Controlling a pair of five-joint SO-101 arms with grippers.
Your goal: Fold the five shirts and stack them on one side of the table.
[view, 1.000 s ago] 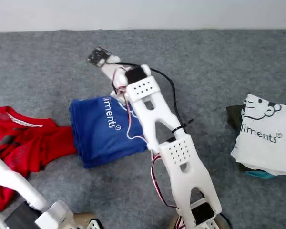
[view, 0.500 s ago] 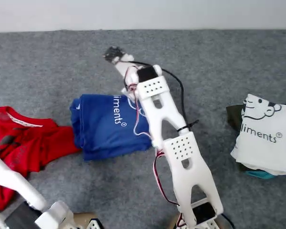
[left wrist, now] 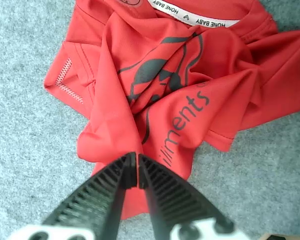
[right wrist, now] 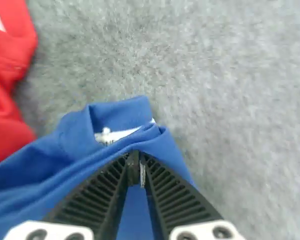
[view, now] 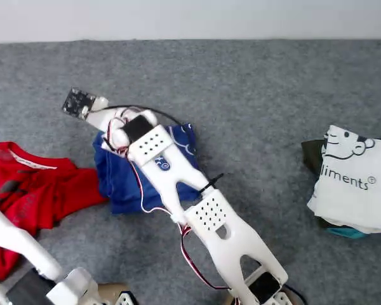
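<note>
Two claws, both closed. Right gripper [right wrist: 136,159] is shut and empty, its tips over the blue shirt [view: 117,184] near the collar. Left gripper [left wrist: 134,158] has its jaws pressed together with a hair-thin gap, tips over the red shirt [left wrist: 155,90]. Can't tell whether it pinches any cloth.

High view: right arm [view: 209,216] runs from its base at 6 o'clock toward 10 o'clock, lying across the blue shirt. Blue shirt sits on the grey table [view: 273,95] about 9 o'clock of centre. It is a folded bundle, long axis roughly 9–3, collar end toward 10 o'clock under the wrist. Its white print is mostly covered by the arm. The right wrist view shows a small white neck tag at the collar.

Red shirt is at the 9 o'clock edge, touching the blue shirt's 9 o'clock side, unfolded and crumpled, collar at its 12 o'clock end. It has a dark chest graphic with a line of lettering, and a white neck label with dark text.

At the 3 o'clock edge, well apart from the blue shirt, a folded white shirt [view: 359,184] tops a pile. Its dark cartoon face and lettering face up, text running 9–3. A dark shirt [view: 310,152] and a teal shirt [view: 346,232] peek out beneath. Left arm [view: 19,244] is at the 7–8 o'clock corner.
</note>
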